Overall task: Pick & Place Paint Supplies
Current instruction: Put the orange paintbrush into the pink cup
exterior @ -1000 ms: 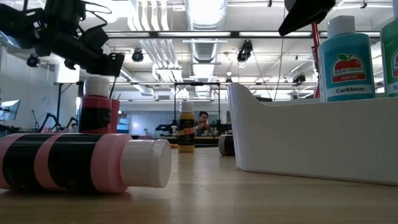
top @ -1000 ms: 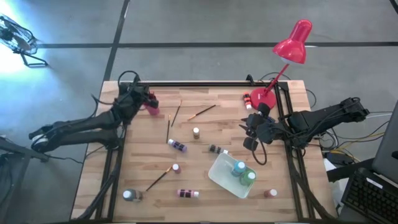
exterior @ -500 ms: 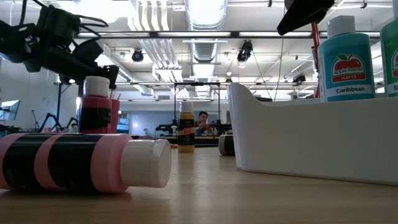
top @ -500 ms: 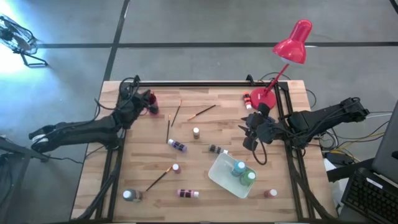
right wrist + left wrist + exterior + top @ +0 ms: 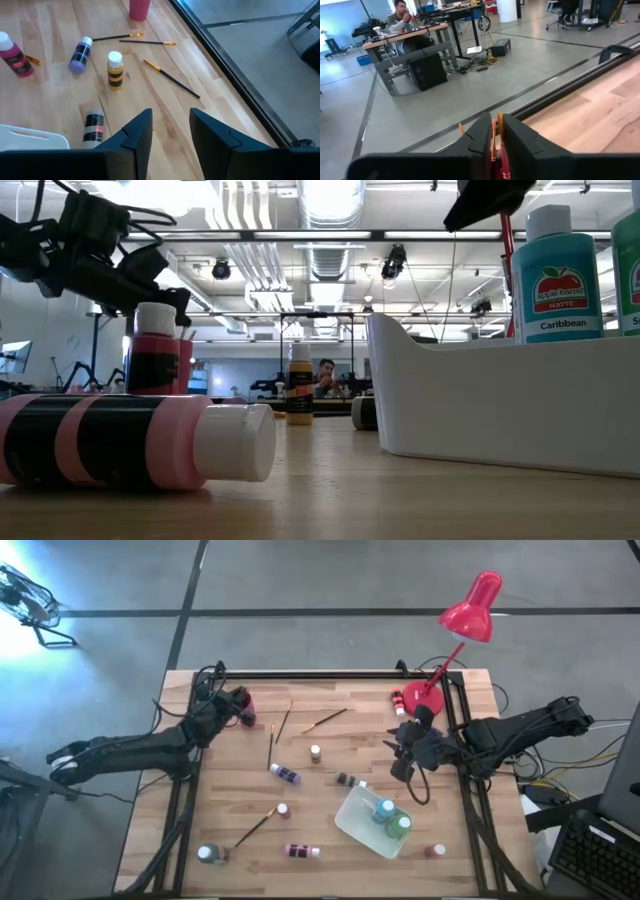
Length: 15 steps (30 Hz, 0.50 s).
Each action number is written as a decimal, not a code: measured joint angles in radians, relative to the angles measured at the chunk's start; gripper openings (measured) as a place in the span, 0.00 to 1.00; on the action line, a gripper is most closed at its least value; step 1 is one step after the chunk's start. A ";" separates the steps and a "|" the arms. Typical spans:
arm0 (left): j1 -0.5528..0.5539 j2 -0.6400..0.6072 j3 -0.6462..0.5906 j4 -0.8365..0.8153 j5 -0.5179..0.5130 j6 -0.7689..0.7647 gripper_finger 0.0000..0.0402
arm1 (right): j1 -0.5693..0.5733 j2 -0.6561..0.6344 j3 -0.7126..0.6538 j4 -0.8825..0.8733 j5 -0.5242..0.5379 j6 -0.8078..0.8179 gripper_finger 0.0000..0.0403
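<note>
At the far left corner of the wooden worktop (image 5: 330,745), the left gripper (image 5: 494,131) is opening its fingers to let go of a thin orange-tipped paintbrush (image 5: 493,142) in a pink cup (image 5: 246,706). The right gripper (image 5: 170,131) hovers open and empty near the white tray (image 5: 355,820) holding one teal and one green bottle, while other bottles and brushes lie scattered between.

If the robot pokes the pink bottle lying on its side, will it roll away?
Probably: the pink bottle is round and lies sideways on the flat table, so a sideways poke would likely roll it. It looks like small plastic, so probably light. Its smooth sides might slip when pinched.
</note>
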 joint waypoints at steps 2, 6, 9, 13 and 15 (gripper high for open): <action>0.000 0.000 0.001 -0.001 0.000 0.005 0.19 | 0.000 -0.001 0.010 0.000 0.000 0.000 0.30; 0.000 -0.001 0.025 -0.004 0.000 0.006 0.26 | 0.000 -0.001 0.033 -0.001 0.000 -0.008 0.30; 0.000 -0.002 0.058 -0.056 -0.001 0.006 0.30 | 0.000 -0.001 0.042 -0.002 0.000 -0.009 0.33; 0.000 -0.002 0.121 -0.160 -0.008 0.010 0.33 | 0.000 -0.001 0.047 -0.007 0.000 -0.010 0.36; 0.000 -0.002 0.152 -0.229 -0.009 0.021 0.33 | 0.000 -0.001 0.047 -0.008 0.000 -0.010 0.38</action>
